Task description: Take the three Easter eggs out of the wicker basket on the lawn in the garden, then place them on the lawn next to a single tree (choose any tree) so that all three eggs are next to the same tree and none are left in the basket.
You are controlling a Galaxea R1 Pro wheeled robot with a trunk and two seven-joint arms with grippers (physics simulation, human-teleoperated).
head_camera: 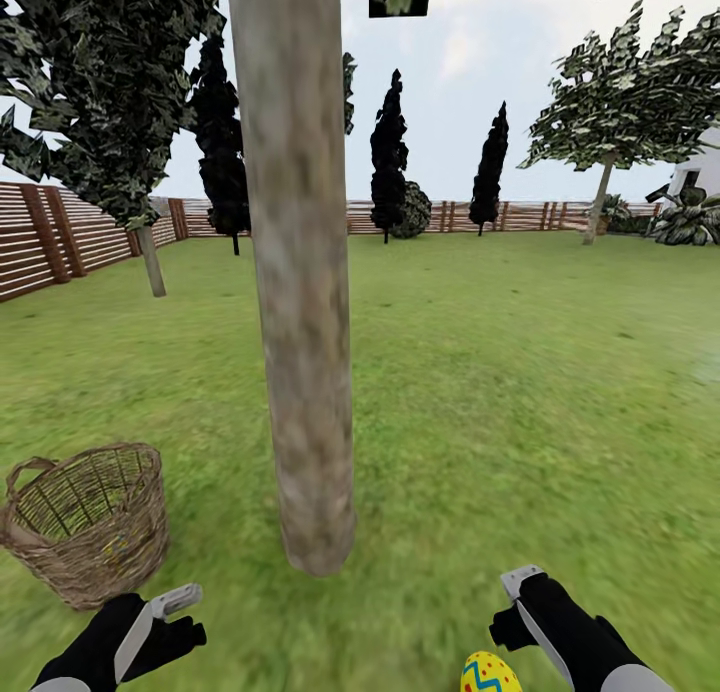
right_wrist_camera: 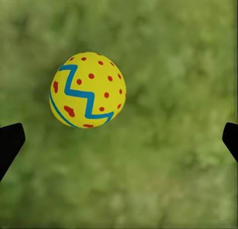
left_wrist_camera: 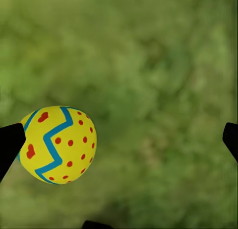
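A thick grey-brown tree [head_camera: 300, 302] stands right in front of me on the lawn [head_camera: 520, 392]. The wicker basket [head_camera: 90, 522] sits on the grass to the trunk's left; I cannot make out what is inside it. One Easter egg [head_camera: 490, 673] lies on the grass beside my right gripper [head_camera: 510, 604]. In the right wrist view this egg [right_wrist_camera: 88, 90] rests on grass between the wide-apart fingers of the open gripper [right_wrist_camera: 119, 139], touching neither. My left gripper [head_camera: 185, 617] is open too; another egg [left_wrist_camera: 57, 144] sits against one fingertip [left_wrist_camera: 10, 142], far from the other.
A wooden fence [head_camera: 60, 237] runs along the left and back of the garden. Dark cypresses [head_camera: 388, 157] and a round bush [head_camera: 412, 212] stand at the back, leafy trees at left [head_camera: 150, 257] and right [head_camera: 600, 202]. Open grass stretches to the right of the trunk.
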